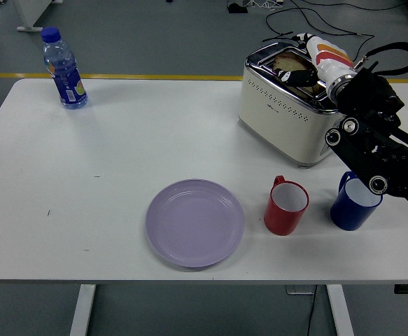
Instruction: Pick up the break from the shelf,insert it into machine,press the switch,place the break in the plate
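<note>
A brown-crusted bread slice [285, 64] stands in the slot of the cream toaster [287, 112]. The lilac plate [194, 222] lies bare near the table's front edge.

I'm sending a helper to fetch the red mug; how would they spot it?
Start at the cream toaster on the table's right half. Just in front of it stand two mugs side by side, right of the lilac plate. The red mug is nearer the plate; its neighbour is dark blue.

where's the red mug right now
In the head view the red mug stands right of centre near the table's front edge, between the lilac plate and the blue mug.
</note>
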{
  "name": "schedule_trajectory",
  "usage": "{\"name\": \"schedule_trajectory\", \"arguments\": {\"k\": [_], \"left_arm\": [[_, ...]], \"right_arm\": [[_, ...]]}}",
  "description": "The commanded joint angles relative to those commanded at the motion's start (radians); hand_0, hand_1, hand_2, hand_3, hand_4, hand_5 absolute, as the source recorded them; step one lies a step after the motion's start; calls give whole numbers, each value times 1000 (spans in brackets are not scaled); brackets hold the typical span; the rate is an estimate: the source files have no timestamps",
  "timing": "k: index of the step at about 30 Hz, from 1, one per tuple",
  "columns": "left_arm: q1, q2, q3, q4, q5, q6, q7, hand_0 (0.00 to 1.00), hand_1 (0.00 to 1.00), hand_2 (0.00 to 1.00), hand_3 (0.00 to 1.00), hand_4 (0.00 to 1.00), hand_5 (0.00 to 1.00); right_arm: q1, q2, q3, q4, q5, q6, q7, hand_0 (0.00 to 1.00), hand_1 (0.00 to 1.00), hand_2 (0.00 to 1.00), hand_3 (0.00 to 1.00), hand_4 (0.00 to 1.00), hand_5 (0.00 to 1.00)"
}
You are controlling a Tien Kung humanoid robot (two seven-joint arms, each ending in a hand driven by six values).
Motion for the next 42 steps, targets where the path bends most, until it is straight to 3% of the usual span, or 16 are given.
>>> {"name": "schedule_trajectory", "arguments": {"k": [2,7,8,14,15,20,21,32,33,38,39,42], "left_arm": [[-1,0,-1,0,1,0,0,655,589,591,596,331,941],[-1,0,-1,0,3,0,1,655,589,591,596,331,941],[-2,1,0,0,3,0,1,655,589,591,597,332,940],[-2,1,-2,0,4,0,1,655,589,591,597,332,940],[-3,1,-1,0,4,0,1,655,588,591,597,332,938],[-5,2,-3,0,6,1,1,655,588,591,597,332,938],[-5,2,-3,0,5,1,1,655,589,592,598,333,937],[-5,3,-10,0,14,0,3,656,588,591,598,333,937],[-5,3,-10,0,15,0,4,656,587,591,599,333,937],[-3,3,-12,0,18,0,4,656,587,591,599,333,937],[-3,3,-11,0,18,0,4,656,587,591,600,333,939],[-3,3,-13,0,21,-1,4,656,587,591,600,333,939]], "right_arm": [[8,11,-9,-17,-11,1,-6,790,703,730,816,753,432],[23,32,-27,-50,-37,-8,-15,790,703,730,816,753,432],[28,37,-34,-59,-43,-4,-21,603,575,585,693,718,372],[40,49,-54,-76,-70,-12,-36,603,575,585,693,718,372],[43,51,-58,-77,-77,-14,-40,491,504,522,646,687,329],[57,56,-70,-88,-113,-6,-68,491,504,522,646,687,329],[59,56,-71,-89,-114,-7,-70,380,411,450,569,590,205],[74,62,-89,-125,-126,8,-75,357,388,439,557,588,197],[74,61,-93,-126,-130,3,-73,299,349,430,549,522,136],[73,59,-99,-124,-139,-5,-72,299,349,430,549,522,136],[73,59,-101,-124,-141,-7,-72,319,354,418,533,420,2],[70,57,-103,-125,-140,-16,-72,319,354,418,533,420,2]]}}
